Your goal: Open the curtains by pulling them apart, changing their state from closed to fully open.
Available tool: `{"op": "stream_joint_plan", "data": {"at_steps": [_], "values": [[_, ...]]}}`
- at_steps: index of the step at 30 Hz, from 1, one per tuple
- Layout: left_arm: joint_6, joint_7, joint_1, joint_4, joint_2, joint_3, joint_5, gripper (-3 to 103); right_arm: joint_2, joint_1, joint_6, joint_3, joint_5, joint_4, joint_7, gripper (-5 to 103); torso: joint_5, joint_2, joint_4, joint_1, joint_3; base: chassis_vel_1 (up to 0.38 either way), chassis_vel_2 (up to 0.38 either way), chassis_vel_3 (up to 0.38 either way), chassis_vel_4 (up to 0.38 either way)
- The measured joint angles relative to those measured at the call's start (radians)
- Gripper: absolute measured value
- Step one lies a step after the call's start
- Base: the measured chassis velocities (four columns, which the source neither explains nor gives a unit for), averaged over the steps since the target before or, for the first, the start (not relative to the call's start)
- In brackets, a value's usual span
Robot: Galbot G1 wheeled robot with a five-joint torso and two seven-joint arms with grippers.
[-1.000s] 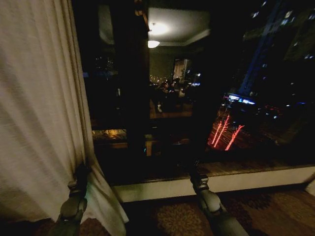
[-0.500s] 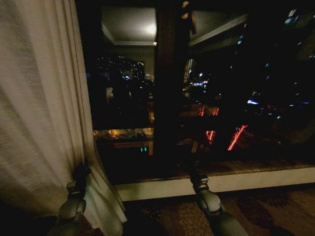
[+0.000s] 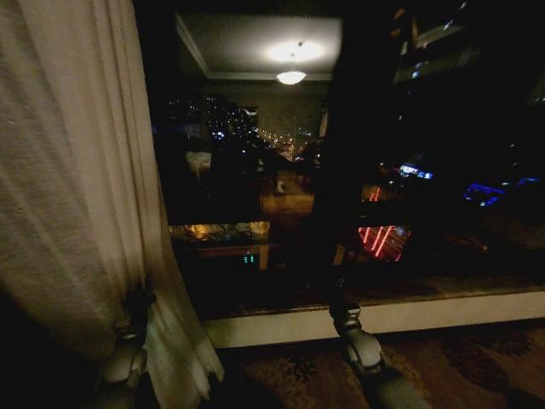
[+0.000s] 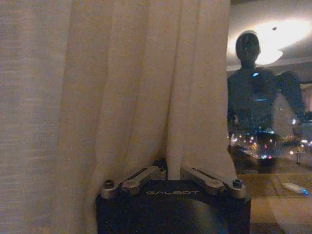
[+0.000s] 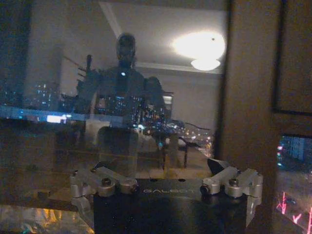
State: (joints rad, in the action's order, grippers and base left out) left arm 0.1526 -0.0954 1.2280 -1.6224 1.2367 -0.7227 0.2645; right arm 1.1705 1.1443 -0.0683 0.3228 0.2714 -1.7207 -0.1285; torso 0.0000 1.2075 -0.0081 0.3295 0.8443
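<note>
- Curtain (image 3: pixel 77 196): sheer cream panel, gathered at the window's (image 3: pixel 358 170) left edge; glass bare beside it.
- Left gripper (image 4: pixel 168 171): clamped on a curtain fold well above the hem, apparently to drag it aside.
- Right gripper (image 5: pixel 168 181): fingers apart, empty, facing the glass by the sill (image 3: pixel 426 313).
</note>
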Motion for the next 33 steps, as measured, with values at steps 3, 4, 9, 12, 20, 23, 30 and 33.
{"op": "stream_joint_plan", "data": {"at_steps": [3,4,9,12,20,23,30,33], "values": [[0.001,0.000,0.004,-0.003,0.002,-0.003,0.000,0,0.000,0.000,0.000,0.000,0.000,0.000,0.000,100,0.0000,0.000,0.0000,0.000,0.000,0.392,0.337,-0.395,-0.318],[0.002,0.000,0.005,-0.003,0.003,-0.004,0.000,0,0.000,0.000,0.000,0.000,0.000,0.000,0.000,100,0.0004,0.000,0.0001,0.000,0.000,0.365,0.339,-0.331,-0.341],[0.006,0.000,0.009,-0.006,0.008,-0.006,-0.001,0,0.000,0.000,0.000,0.000,0.000,0.000,0.000,100,-0.0004,0.000,0.0004,0.000,0.000,0.248,0.228,-0.236,-0.232],[0.007,-0.001,0.013,-0.006,0.012,-0.007,-0.003,0,0.000,0.000,0.000,0.000,0.000,0.000,0.000,100,-0.0004,0.000,0.0004,0.000,0.000,0.124,0.096,-0.075,-0.100],[0.006,0.000,0.015,-0.006,0.021,-0.003,-0.016,0,0.000,0.000,0.000,0.000,0.000,0.000,0.000,100,0.0002,0.000,-0.0003,0.000,0.000,-0.021,-0.027,0.020,0.002],[0.007,0.000,0.014,-0.006,0.022,-0.001,-0.018,0,0.000,0.000,0.000,0.000,0.000,0.000,0.000,100,0.0002,0.000,-0.0002,0.000,0.000,-0.014,-0.019,0.007,0.012],[0.016,-0.001,0.020,-0.022,0.032,0.015,-0.034,0,0.000,0.000,0.000,0.000,0.000,0.000,0.000,100,-0.0004,0.000,0.0002,0.000,0.000,0.000,0.000,0.000,0.000],[0.011,-0.003,0.019,-0.041,0.042,0.029,-0.023,0,0.000,0.000,0.000,0.000,0.000,0.000,0.000,100,-0.0002,0.000,0.0001,0.000,0.000,0.000,0.000,0.000,0.000]]}}
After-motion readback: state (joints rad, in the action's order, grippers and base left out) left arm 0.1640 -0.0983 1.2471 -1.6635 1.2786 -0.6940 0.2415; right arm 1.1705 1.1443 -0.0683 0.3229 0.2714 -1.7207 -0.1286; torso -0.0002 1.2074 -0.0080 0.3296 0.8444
